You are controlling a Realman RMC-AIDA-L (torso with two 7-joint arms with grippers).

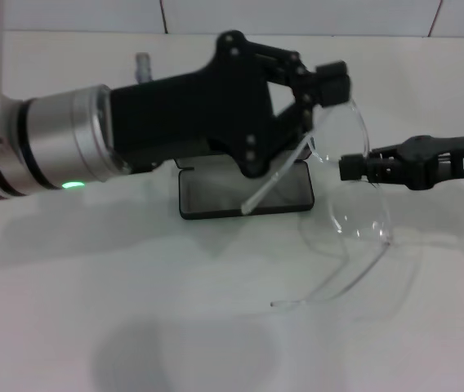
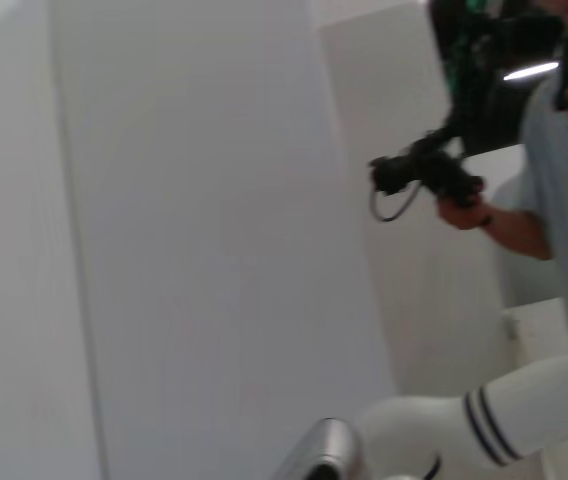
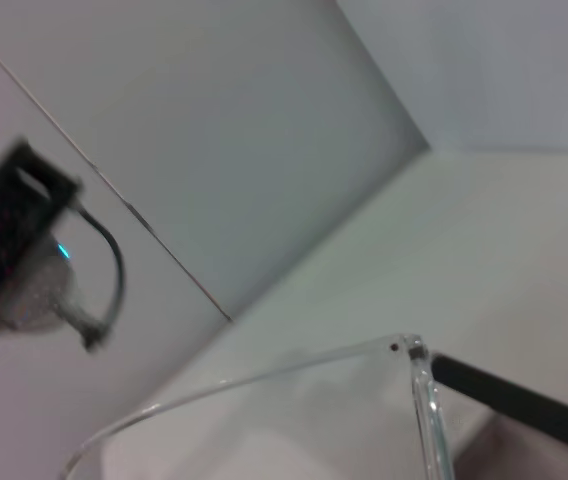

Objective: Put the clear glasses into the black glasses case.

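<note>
Two grippers on the clear glasses (image 1: 348, 175), held in the air above the white table (image 1: 216, 327). Left gripper (image 1: 323, 91) reaching across from the left, fingers closed on the upper rim of the lens near one hinge. Right gripper (image 1: 353, 167) coming in from the right, slim fingers nearly closed on the lens edge at mid-height. Both temples unfolded: one slanting down over the black glasses case (image 1: 246, 192), the other hanging low and forward, its tip close to the table. Case open on the table behind and just left of the glasses, partly hidden under the left gripper; dark interior visible, lid not made out. Right wrist view: one clear temple and its hinge (image 3: 404, 348) close up, with the dark edge of the case behind the hinge.

Judged step: fold the temples, then lower into the case. Advice for a clean job:
- Keep one pinch firm on the lens while the other folds a temple; slippery plastic, likely to swivel.
- Fold the low temple first, clear of the table.
- Line up the long axis of the lens with the case before descending.
- Release only once seated inside the shell.
</note>
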